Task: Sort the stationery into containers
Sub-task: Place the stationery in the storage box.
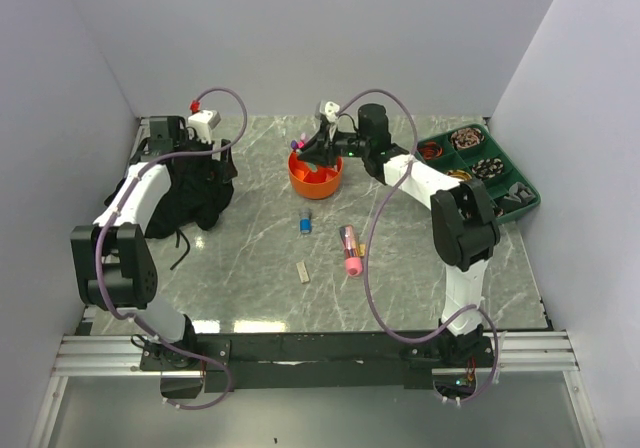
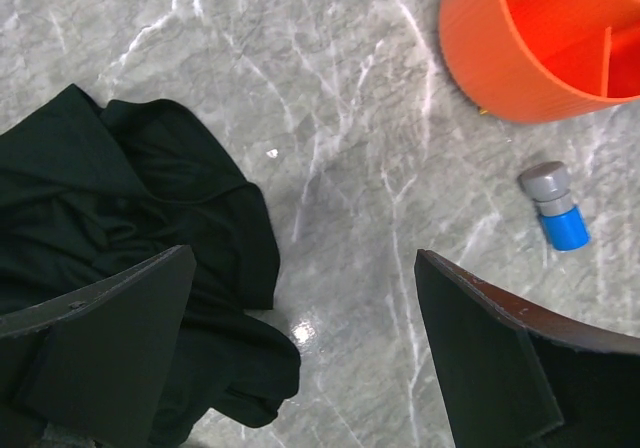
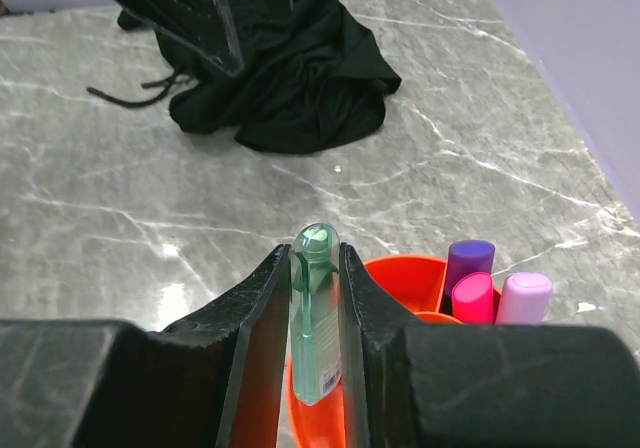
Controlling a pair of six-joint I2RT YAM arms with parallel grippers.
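White eraser [image 1: 303, 272]: lies on the marble table [image 1: 250, 268] nearest the arm bases, well apart from both grippers.
Pink marker [image 1: 350, 251]: flat on the table just right of the eraser, untouched.
Short blue item with a grey cap [image 2: 556, 208]: lies on the table near the orange holder, ahead of the left gripper's right finger.
Orange holder [image 1: 315, 175]: round and divided; purple [image 3: 470, 263], pink [image 3: 472, 296] and lilac [image 3: 525, 293] markers stand in it.
Pale green pen [image 3: 318, 338]: pinched between the right fingers, directly over the holder's interior, its cap showing past the fingertips.
Right gripper [image 3: 314, 253]: narrowed to the pen's width, clamping it on both sides.
Left gripper [image 2: 303, 258]: jaws spread wide, holding nothing, above the edge of the black cloth [image 2: 120, 198].
Dark green tray [image 1: 480, 168]: far right, apart from both grippers.
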